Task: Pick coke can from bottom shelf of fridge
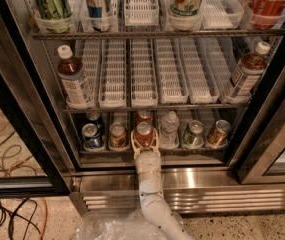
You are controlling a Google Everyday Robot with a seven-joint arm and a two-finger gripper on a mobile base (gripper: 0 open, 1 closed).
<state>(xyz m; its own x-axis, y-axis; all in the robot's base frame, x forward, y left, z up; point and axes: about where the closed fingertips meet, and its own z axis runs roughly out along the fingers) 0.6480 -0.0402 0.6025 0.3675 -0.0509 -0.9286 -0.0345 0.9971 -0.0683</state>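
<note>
The fridge (28, 115) stands open in front of me with its glass doors swung open. On the bottom shelf (182, 153) a row of cans stands in white lanes. The coke can (144, 132), red with a silver top, is at the front of the middle lane, with a second red can (143, 116) right behind it. My gripper (145, 140) reaches up from below on a white arm (149, 184). Its pale fingers (134, 141) sit against both sides of the coke can, which stands upright on the shelf.
Left of the coke can are a brownish can (117, 134) and a blue can (91, 135); right are a clear bottle (169, 126), a silver-green can (194, 133) and a gold can (218, 132). The wire shelf above (147, 105) hangs close over them. Steel vented base (217, 186) below; cables (7, 219) on the floor at left.
</note>
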